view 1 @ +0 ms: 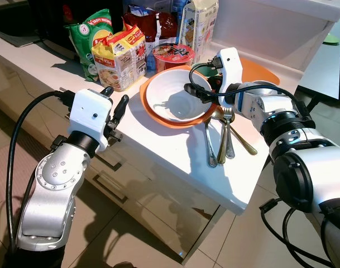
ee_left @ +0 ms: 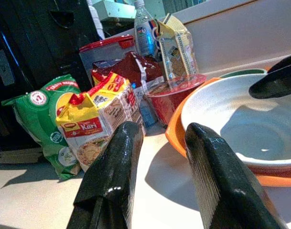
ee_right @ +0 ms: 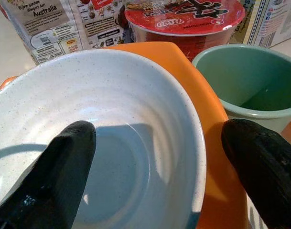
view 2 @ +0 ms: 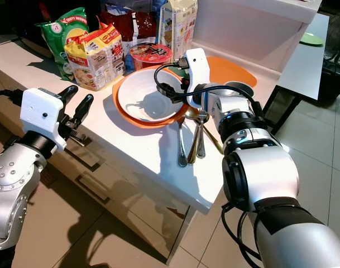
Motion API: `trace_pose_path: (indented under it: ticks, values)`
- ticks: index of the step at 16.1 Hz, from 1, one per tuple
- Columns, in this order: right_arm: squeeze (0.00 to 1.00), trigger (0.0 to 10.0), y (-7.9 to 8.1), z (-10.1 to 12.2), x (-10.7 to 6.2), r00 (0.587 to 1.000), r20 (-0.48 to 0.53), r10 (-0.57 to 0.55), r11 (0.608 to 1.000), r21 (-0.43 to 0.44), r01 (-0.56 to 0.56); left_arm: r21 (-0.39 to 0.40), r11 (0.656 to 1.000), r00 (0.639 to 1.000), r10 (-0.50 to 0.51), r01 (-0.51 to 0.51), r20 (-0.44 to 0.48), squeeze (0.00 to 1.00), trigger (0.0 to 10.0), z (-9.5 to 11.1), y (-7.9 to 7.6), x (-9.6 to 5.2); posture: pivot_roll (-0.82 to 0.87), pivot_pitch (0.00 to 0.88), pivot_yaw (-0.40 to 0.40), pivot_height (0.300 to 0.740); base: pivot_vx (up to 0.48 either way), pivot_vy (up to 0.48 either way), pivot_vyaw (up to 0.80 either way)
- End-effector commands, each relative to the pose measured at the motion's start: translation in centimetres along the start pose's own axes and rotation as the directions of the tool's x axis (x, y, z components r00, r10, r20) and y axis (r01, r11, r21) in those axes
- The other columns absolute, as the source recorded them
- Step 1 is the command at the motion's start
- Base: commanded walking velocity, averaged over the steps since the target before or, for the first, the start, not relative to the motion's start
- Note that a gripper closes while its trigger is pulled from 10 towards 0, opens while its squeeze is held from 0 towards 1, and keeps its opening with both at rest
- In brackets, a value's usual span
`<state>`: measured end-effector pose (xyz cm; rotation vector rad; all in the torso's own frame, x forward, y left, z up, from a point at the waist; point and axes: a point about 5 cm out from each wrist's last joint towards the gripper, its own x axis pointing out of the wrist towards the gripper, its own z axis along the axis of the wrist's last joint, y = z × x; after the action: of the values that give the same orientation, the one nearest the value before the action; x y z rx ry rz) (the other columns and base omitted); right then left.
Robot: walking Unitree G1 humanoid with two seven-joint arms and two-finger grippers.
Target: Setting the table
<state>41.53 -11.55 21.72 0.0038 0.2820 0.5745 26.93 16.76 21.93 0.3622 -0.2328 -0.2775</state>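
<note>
While the right gripper (ee_right: pixel 155 164) is straddling the near rim of the white speckled bowl (view 1: pixel 178 96), one of its fingers (ee_right: pixel 59 167) inside the bowl and the other outside over the orange plate (ee_right: pixel 212 124), its fingers are standing wide apart and gripping nothing yet. The bowl is sitting on the orange plate on the white surface (view 1: pixel 158 148), with a spoon and forks (view 1: pixel 223 134) lying just beside it and a green cup (ee_right: pixel 245 81) close behind the plate. To take the bowl well, I judge the gripper should be closing squarely on the rim alone, keeping the outer finger above the plate so the plate is not being pinched along, then lifting level and clear of the cup. The left gripper (ee_left: pixel 159 157) is hovering near the surface edge beside the Maggi Kari noodle packet (ee_left: pixel 100 124), fingers slightly apart, holding nothing.
</note>
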Motion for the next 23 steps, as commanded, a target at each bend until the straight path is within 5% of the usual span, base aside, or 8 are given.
trace_pose_path:
  ticks: [1,7,10,11,13,19,20,23]
  values:
    - [0.00,10.0,0.1,-0.8,0.0,0.999,-0.026,0.022,0.998,0.056,-0.020,0.021,1.000,1.000,0.002,-0.002,0.016,0.00,10.0,0.6,0.0,-0.1,0.16,0.004,-0.064,0.740,0.000,0.000,0.00]
    - [0.00,10.0,0.3,-1.0,0.1,0.998,-0.039,0.049,0.995,0.085,-0.045,0.032,0.999,1.000,0.013,-0.013,0.013,0.00,10.0,0.6,0.3,0.0,0.16,0.007,-0.064,0.740,0.000,0.000,0.00]
    - [0.00,4.3,0.5,-0.5,0.1,0.997,-0.022,0.077,0.992,0.104,-0.074,0.035,0.999,1.000,0.015,-0.015,0.012,0.00,10.0,0.6,0.4,0.1,0.16,0.009,-0.062,0.740,0.000,0.000,0.00]
    - [0.00,4.4,0.5,-0.5,0.0,0.997,-0.023,0.075,0.992,0.104,-0.072,0.037,0.999,1.000,0.013,-0.013,0.012,0.00,10.0,0.6,0.3,0.1,0.16,0.009,-0.062,0.740,0.000,0.000,0.00]
    - [0.00,10.0,0.3,-0.6,0.0,0.998,-0.029,0.056,0.994,0.100,-0.052,0.035,0.999,1.000,0.010,-0.011,0.013,0.00,10.0,0.6,0.3,0.2,0.16,0.009,-0.062,0.740,0.000,0.000,0.00]
    - [0.00,10.0,-0.5,1.4,-0.4,0.993,0.115,-0.019,0.982,0.190,-0.003,0.023,1.000,1.000,-0.012,0.012,0.020,0.00,10.0,0.8,0.0,0.3,0.16,0.009,-0.060,0.740,0.000,0.000,0.00]
    - [0.85,10.0,-0.6,1.2,-0.4,0.993,0.106,-0.044,0.981,0.192,0.023,0.015,1.000,0.999,-0.024,0.024,0.021,0.00,10.0,0.8,-0.2,0.3,0.16,0.009,-0.060,0.740,0.000,0.000,0.00]
    - [1.00,10.0,-0.6,0.7,-0.2,0.995,0.079,-0.063,0.979,0.197,0.047,-0.012,0.997,0.997,-0.077,0.077,0.019,0.00,10.0,0.8,-0.8,0.1,0.16,0.016,-0.060,0.740,0.000,0.000,0.00]
